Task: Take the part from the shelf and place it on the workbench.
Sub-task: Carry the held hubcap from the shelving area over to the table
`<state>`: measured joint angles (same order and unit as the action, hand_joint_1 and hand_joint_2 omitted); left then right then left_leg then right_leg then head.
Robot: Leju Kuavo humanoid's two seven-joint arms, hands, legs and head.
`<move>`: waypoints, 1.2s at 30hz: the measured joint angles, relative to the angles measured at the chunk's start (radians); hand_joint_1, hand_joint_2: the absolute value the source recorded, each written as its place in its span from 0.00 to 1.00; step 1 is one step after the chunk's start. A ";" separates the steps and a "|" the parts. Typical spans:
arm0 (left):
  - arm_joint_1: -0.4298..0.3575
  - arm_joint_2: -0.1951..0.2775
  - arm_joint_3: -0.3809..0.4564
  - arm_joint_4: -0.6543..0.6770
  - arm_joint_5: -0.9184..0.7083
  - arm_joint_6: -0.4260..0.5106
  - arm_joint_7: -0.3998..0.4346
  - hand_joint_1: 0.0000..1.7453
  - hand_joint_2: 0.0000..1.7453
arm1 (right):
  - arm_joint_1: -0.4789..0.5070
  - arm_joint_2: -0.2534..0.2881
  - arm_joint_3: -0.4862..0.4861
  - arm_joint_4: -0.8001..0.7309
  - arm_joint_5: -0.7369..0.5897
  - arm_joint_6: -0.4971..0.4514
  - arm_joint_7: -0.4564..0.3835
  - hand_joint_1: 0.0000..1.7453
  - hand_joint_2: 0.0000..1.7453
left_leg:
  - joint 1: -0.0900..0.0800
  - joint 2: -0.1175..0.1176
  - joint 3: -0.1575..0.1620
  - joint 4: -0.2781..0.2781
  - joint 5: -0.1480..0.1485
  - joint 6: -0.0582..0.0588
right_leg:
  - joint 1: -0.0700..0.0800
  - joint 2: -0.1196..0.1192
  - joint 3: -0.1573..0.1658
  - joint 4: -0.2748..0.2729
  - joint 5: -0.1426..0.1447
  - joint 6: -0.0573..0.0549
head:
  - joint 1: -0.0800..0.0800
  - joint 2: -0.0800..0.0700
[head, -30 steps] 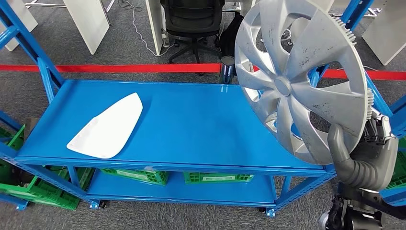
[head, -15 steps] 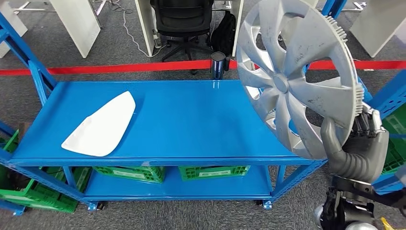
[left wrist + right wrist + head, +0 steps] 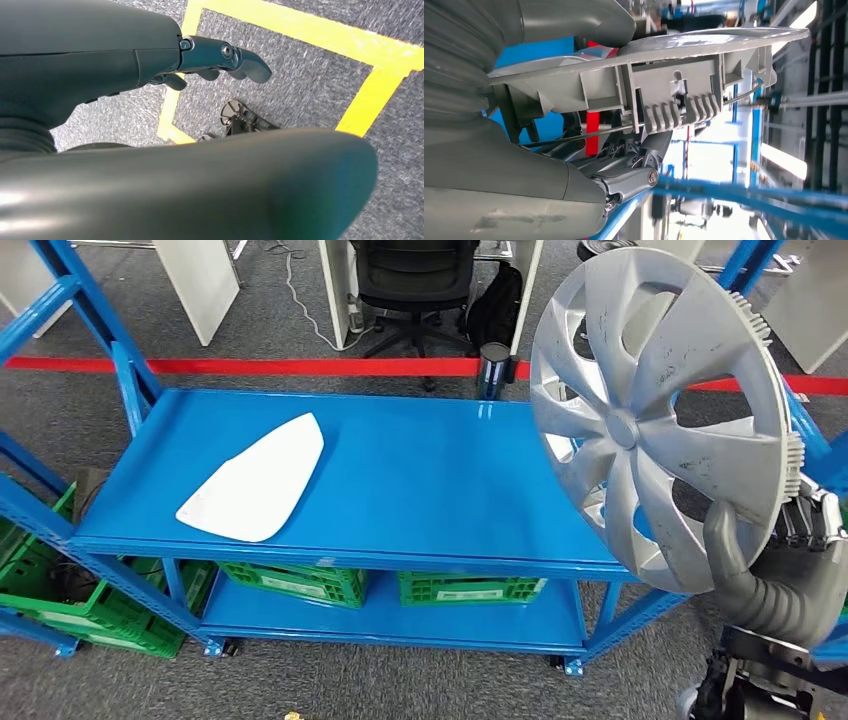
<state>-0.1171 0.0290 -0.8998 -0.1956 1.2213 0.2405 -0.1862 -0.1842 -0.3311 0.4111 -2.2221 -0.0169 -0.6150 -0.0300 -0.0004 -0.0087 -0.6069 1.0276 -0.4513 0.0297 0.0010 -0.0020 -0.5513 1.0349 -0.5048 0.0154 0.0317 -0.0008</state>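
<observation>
My right hand [image 3: 775, 565] grips the lower rim of a silver spoked hubcap [image 3: 655, 410], holding it upright and tilted, lifted off the right end of the blue shelf [image 3: 420, 490]. Close up in the right wrist view, the hubcap's ribbed rim [image 3: 674, 95] lies clamped between the thumb and the darker fingers [image 3: 629, 175]. A white curved panel [image 3: 255, 480] lies flat on the left part of the shelf top. My left hand [image 3: 220, 55] hangs over grey carpet, fingers loosely apart, with nothing in it.
Blue shelf uprights [image 3: 60, 300] rise at both ends. Green crates [image 3: 290, 580] sit on the lower tier. Red tape [image 3: 300, 366] runs across the floor behind, with a black office chair [image 3: 415, 285] and a dark cylinder [image 3: 493, 368] beyond. Yellow floor tape [image 3: 370, 95] shows below the left hand.
The whole picture has shifted, so the camera has moved. The hubcap stays in my right hand, at much the same height and tilt.
</observation>
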 joint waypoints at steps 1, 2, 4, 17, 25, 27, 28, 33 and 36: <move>0.000 0.000 0.000 0.000 0.000 0.001 0.002 0.00 0.00 | 0.002 -0.001 -0.003 -0.001 0.013 -0.012 0.004 1.00 1.00 | 0.001 0.001 -0.003 -0.001 0.005 -0.006 | 0.003 0.000 0.005 -0.012 -0.001 -0.005 | 0.000 0.000; 0.000 0.000 0.000 0.000 0.001 0.001 0.004 0.00 0.00 | 0.005 -0.001 -0.006 -0.001 0.025 -0.023 0.008 1.00 1.00 | 0.002 0.002 -0.005 -0.002 0.010 -0.012 | 0.005 0.000 0.005 -0.016 0.005 -0.007 | 0.001 0.000; 0.000 0.001 0.000 0.000 0.001 0.003 0.009 0.00 0.00 | 0.010 -0.002 -0.012 -0.002 0.043 -0.040 0.014 1.00 1.00 | 0.001 0.002 -0.013 0.000 0.009 -0.022 | 0.000 -0.002 0.006 -0.032 0.021 -0.014 | 0.002 0.000; -0.003 -0.002 -0.007 0.000 -0.057 0.005 0.075 0.00 0.00 | 0.034 -0.005 -0.022 -0.004 0.070 -0.067 0.041 1.00 1.00 | 0.006 0.002 0.077 -0.019 -0.059 -0.023 | -0.008 -0.004 -0.057 -0.023 0.078 0.009 | -0.043 0.000; 0.000 -0.010 -0.010 0.001 -0.059 0.010 0.094 0.00 0.00 | 0.048 -0.024 -0.040 -0.012 0.091 -0.068 0.066 1.00 1.00 | 0.007 0.006 0.023 -0.024 -0.004 0.014 | -0.015 -0.002 -0.146 0.248 -0.098 0.040 | -0.011 0.000; 0.000 -0.010 -0.011 0.001 -0.057 0.011 0.098 0.00 0.00 | 0.052 -0.024 -0.042 -0.013 0.098 -0.068 0.073 1.00 1.00 | 0.005 0.005 0.005 -0.020 0.008 0.013 | -0.014 -0.002 -0.092 0.196 -0.071 0.034 | -0.005 0.000; 0.000 -0.011 -0.011 0.001 -0.056 0.012 0.099 0.00 0.00 | 0.052 -0.025 -0.043 -0.014 0.102 -0.069 0.075 1.00 1.00 | 0.004 0.005 -0.002 -0.019 0.013 0.012 | -0.012 -0.002 -0.044 0.126 -0.048 0.028 | -0.001 0.000; 0.000 -0.013 -0.010 0.001 -0.044 0.015 0.089 0.00 0.00 | 0.053 -0.027 -0.049 -0.024 0.119 -0.069 0.076 1.00 1.00 | 0.005 0.005 -0.018 -0.020 0.042 -0.013 | 0.003 -0.002 0.051 -0.048 -0.016 0.005 | 0.002 0.000; 0.000 -0.010 -0.010 0.001 -0.029 0.017 0.076 0.00 0.00 | 0.053 -0.027 -0.050 -0.025 0.123 -0.069 0.073 1.00 1.00 | 0.007 0.005 -0.039 0.019 0.000 -0.027 | -0.004 -0.008 0.046 -0.069 0.008 -0.015 | -0.001 0.000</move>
<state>-0.1171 0.0189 -0.9096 -0.1945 1.1918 0.2574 -0.1102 -0.1313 -0.3580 0.3615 -2.2472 0.1061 -0.6842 0.0432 0.0065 -0.0041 -0.6463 1.0462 -0.4512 0.0022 -0.0029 -0.0103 -0.5053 0.9662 -0.4973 0.0008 0.0306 -0.0008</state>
